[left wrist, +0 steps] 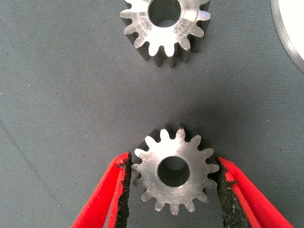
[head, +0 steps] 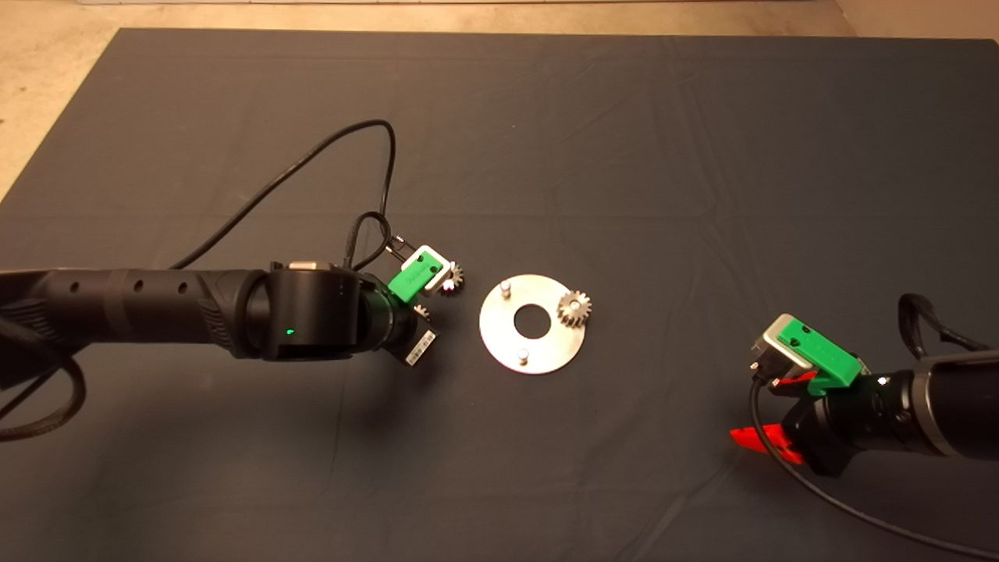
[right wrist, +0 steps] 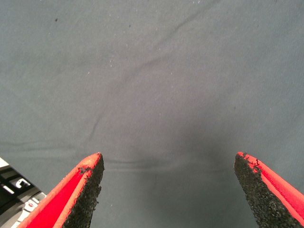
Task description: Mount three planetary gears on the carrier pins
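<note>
The steel disc (head: pixel 499 332) lies mid-mat, and its rim (left wrist: pixel 290 35) shows in the left wrist view. Two bare carrier pins (head: pixel 506 287) (head: pixel 523 357) stand on it. One planetary gear (head: pixel 575 307) sits on the third pin. My left gripper (head: pixel 443 279) (left wrist: pixel 174 159) is low over the mat just left of the disc. It is shut on a second gear (left wrist: pixel 147 175), which lies flat with both pads against its teeth. A third gear (left wrist: pixel 180 35) (head: pixel 453 275) lies loose just beyond the fingertips. My right gripper (head: pixel 761 410) (right wrist: pixel 168 166) stands open and empty at the lower right.
A black cable (head: pixel 312 164) loops over the mat behind the left arm. Another cable (head: pixel 827 492) trails from the right arm toward the front edge. The dark mat (head: pixel 624 140) is wrinkled cloth, with beige floor (head: pixel 47 94) past its far left corner.
</note>
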